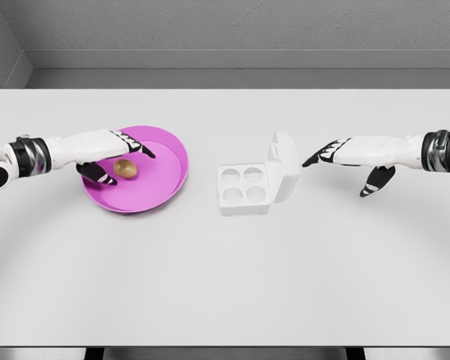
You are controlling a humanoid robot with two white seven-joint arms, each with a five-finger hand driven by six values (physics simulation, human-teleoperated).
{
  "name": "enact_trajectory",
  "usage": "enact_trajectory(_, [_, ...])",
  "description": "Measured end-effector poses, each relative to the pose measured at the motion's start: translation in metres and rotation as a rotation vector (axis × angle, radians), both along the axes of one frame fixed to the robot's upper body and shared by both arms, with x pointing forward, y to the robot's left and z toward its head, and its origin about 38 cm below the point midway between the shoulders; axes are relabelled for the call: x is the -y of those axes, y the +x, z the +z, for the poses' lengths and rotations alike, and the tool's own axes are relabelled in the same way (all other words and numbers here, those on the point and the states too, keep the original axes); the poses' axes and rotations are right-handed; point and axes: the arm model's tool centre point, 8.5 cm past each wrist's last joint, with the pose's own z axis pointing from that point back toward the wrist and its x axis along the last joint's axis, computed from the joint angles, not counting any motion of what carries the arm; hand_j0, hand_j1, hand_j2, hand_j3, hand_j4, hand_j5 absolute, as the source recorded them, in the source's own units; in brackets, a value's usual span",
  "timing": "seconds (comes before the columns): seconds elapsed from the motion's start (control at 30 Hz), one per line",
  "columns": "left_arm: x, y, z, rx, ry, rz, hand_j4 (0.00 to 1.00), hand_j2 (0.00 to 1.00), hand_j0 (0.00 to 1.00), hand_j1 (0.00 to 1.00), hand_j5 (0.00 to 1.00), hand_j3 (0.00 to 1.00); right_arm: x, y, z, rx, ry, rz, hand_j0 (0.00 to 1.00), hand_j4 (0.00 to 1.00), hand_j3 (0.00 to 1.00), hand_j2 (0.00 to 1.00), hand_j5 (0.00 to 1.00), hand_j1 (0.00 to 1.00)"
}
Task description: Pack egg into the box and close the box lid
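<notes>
The table is white and carries two items: a plate left of centre and a box just right of centre, near each other but apart.

The plate is magenta, round, with a raised rim. The egg, brown, lies on it near the centre, slightly to the left.

The box is white with four round wells in a two-by-two grid; all four wells show bare. The lid is raised, hinged along the right edge of the box, and stands near upright with a slight lean to the right.

The left hand enters from the left edge and sits over the left part of the plate. Fingers extend above and beyond the egg; the thumb points down just left of the egg. The hand is partly curled around the egg with a narrow gap. Contact with the egg cannot be confirmed; it appears ungrasped.

The right hand enters from the right edge and hangs above the table to the right of the lid. Fingers are extended and relaxed toward the lid, holding nothing; the fingertips are near the lid but apart from it. The thumb points down and toward the viewer
</notes>
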Motion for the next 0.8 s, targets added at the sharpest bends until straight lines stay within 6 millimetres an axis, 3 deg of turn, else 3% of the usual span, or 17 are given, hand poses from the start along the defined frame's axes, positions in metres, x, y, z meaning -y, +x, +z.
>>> enact_trajectory(0.07, [-0.0003, 0.0, 0.0, -0.001, 0.0, 0.0, 0.64, 0.64, 0.64, 0.64, 0.64, 0.64, -0.0002, -0.0001, 0.0001, 0.0, 0.0, 0.001, 1.0, 1.0, 1.0, 1.0, 1.0, 1.0])
enact_trajectory(0.23, [-0.0022, 0.0001, -0.0015, -0.007, 0.001, 0.006, 0.55, 0.55, 0.55, 0.55, 0.55, 0.55, -0.0005, -0.0001, 0.0002, 0.001, 0.0, 0.001, 1.0, 1.0, 1.0, 1.0, 1.0, 1.0])
enact_trajectory(0.8, [-0.004, -0.0009, -0.0035, -0.029, -0.003, 0.013, 0.45, 0.45, 0.45, 0.45, 0.45, 0.45, -0.0031, 0.0001, 0.0039, 0.009, 0.002, 0.01, 1.0, 1.0, 1.0, 1.0, 1.0, 1.0])
